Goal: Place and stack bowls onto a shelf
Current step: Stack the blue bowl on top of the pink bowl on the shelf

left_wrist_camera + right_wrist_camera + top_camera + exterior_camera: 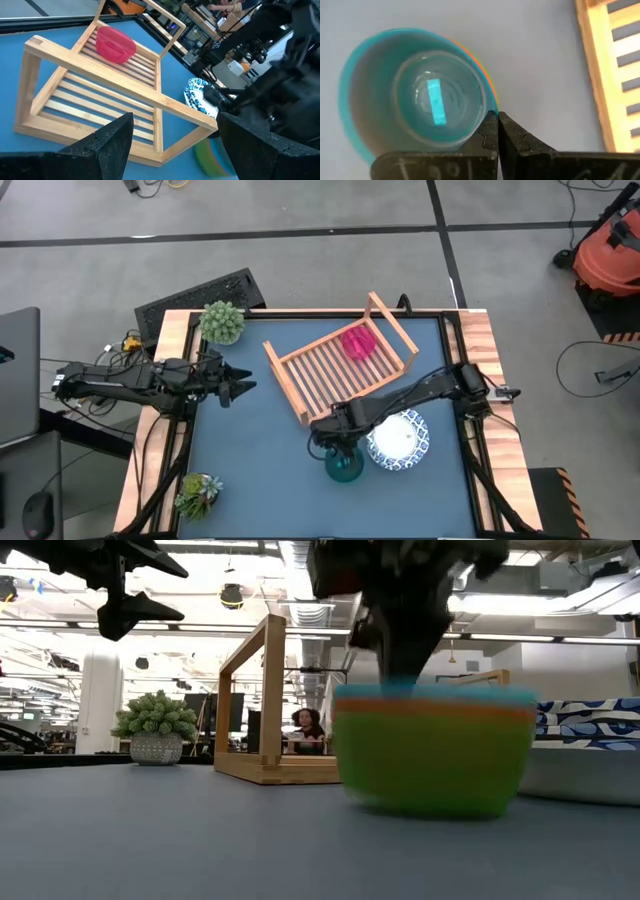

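Observation:
A stack of nested bowls, teal on top, then orange, then green outermost, is near the table's near edge, in front of the shelf; it also shows in the low view point(430, 755). My right gripper point(497, 116) is over it, shut on its rim. The white bowl with the blue patterned rim point(398, 438) rests on the table just right of it. The pink bowl point(358, 342) lies on the slats of the wooden shelf point(335, 370). My left gripper point(240, 386) hovers open above the table's left side, left of the shelf, touching nothing. My right gripper pinches the teal bowl's rim point(490, 102) on the side toward the shelf, one finger point(487, 135) inside the bowl and the other outside. The fingers come from above, pointing down. The bowl stays upright below them; whether its base is off the table I cannot tell.
One spiky potted plant point(222, 322) stands at the far left corner, another point(198, 492) at the near left corner. A black panel point(200, 295) lies beyond the far edge. The shelf sits slanted across the table's middle, with raised end rails point(262, 705). A person point(305, 725) sits far behind.

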